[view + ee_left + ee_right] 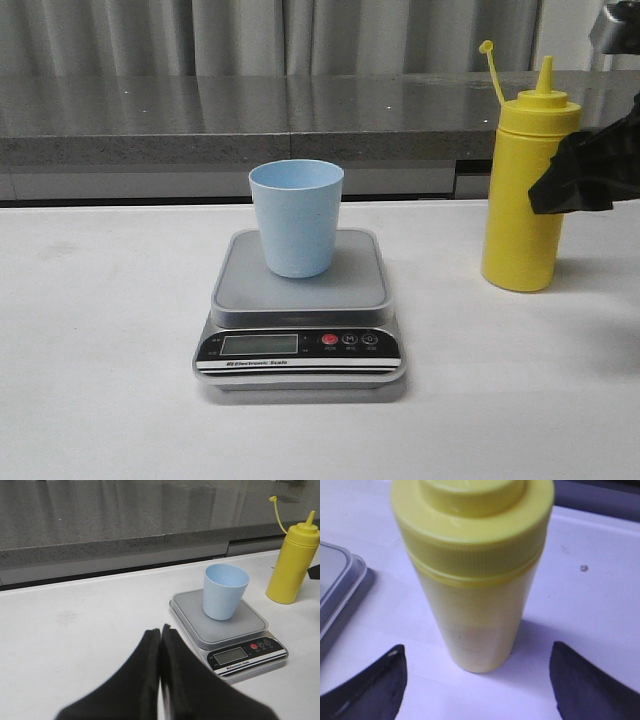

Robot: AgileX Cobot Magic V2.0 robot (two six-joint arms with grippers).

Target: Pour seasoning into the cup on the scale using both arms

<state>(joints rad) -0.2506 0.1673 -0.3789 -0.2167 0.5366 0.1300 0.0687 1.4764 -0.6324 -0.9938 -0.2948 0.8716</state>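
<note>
The right pincer [477, 680] stood spread wide, its fingers [370, 685] on either side of the bottle [472, 580] but not touching it. The bottle stood upright on the surface [100, 330], its cap [486, 46] off the nozzle on its tether. The step in hand looked like the grasp: closing squarely on the mid-body, gently enough not to squirt, would serve best. The cup [296, 218] sat on the scale [300, 310], off to the pincer's left. The left pincer [161, 645] hung clenched and empty, the scale just ahead to its right.
</note>
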